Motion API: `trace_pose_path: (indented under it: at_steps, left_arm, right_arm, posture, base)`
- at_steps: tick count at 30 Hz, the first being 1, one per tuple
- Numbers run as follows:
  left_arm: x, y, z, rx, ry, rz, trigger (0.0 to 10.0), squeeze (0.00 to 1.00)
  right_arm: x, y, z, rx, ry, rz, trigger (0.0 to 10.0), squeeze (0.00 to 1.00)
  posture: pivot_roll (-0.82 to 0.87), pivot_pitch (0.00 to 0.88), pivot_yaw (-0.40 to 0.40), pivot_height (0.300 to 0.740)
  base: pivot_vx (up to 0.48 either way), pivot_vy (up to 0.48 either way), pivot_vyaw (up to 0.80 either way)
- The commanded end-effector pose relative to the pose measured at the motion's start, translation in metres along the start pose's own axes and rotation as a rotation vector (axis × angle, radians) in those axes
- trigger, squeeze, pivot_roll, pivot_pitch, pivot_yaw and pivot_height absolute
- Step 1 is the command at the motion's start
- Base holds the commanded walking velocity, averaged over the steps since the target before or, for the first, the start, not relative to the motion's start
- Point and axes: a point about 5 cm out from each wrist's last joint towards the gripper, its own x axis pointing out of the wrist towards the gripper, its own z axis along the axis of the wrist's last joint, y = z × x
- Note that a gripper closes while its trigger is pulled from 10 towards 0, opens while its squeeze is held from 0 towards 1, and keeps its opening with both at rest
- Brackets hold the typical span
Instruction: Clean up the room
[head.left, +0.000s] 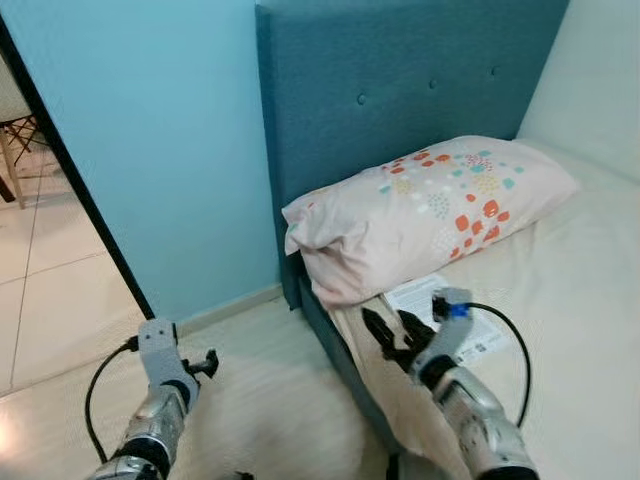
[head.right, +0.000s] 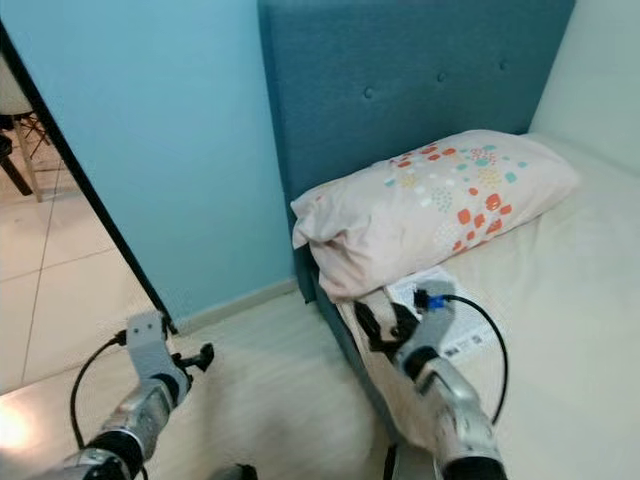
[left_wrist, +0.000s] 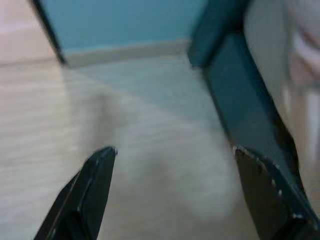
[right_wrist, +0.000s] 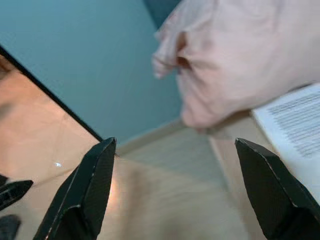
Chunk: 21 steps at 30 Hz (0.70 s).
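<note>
Approach step. Right gripper (head.left: 392, 335) released, fingers spread, poised at bed (head.left: 580, 290) edge; printed sheet (head.left: 452, 315) at 3 o'clock, likely next pick. Left gripper (left_wrist: 172, 165) released, idle over floor (head.left: 270, 400).

Head pair: looking forward and down from above at bed (head.left: 580, 300) corner, pillow (head.left: 430, 210) against blue headboard (head.left: 400, 90), blue wall (head.left: 160, 150) to the left, pale floor (head.left: 260, 400) below. Same scene in both eyes, slightly shifted sideways.

Left wrist: well above floor (left_wrist: 150, 150), aimed along spread black fingers (left_wrist: 85, 195) toward wall base and dark bed frame (left_wrist: 240, 100). Blurred.

Right wrist: near bed edge, aimed past spread fingers (right_wrist: 85, 195) at pillow (right_wrist: 240, 65) end, printed paper (right_wrist: 295, 125), blue wall (right_wrist: 90, 55).

Shared by both wrists: floor strip at wall base beside bed corner, also seen from head.
</note>
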Motion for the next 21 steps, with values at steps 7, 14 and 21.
trace_pose_path:
  at_steps: [7,14,21]
  left_arm:
    - [-0.006,-0.001,-0.015,0.077,0.027,-0.041,10.0,0.00]
    - [-0.008,0.002,-0.024,0.136,0.088,-0.027,10.0,0.00]
    - [-0.011,0.001,-0.031,0.158,0.105,-0.038,10.0,0.00]
  right_arm:
    - [-0.003,0.017,-0.016,-0.038,0.049,0.001,10.0,0.00]
    - [-0.003,0.013,-0.017,-0.054,0.047,-0.016,10.0,0.00]
    - [-0.005,0.015,-0.016,-0.058,0.052,-0.021,10.0,0.00]
  posture:
    - [0.00,0.000,0.003,0.659]
    - [0.00,0.000,0.007,0.684]
    - [-0.01,0.000,0.008,0.709]
  base:
    - [0.000,0.000,0.00]
    - [-0.189,0.000,0.00]
    - [-0.449,0.000,0.00]
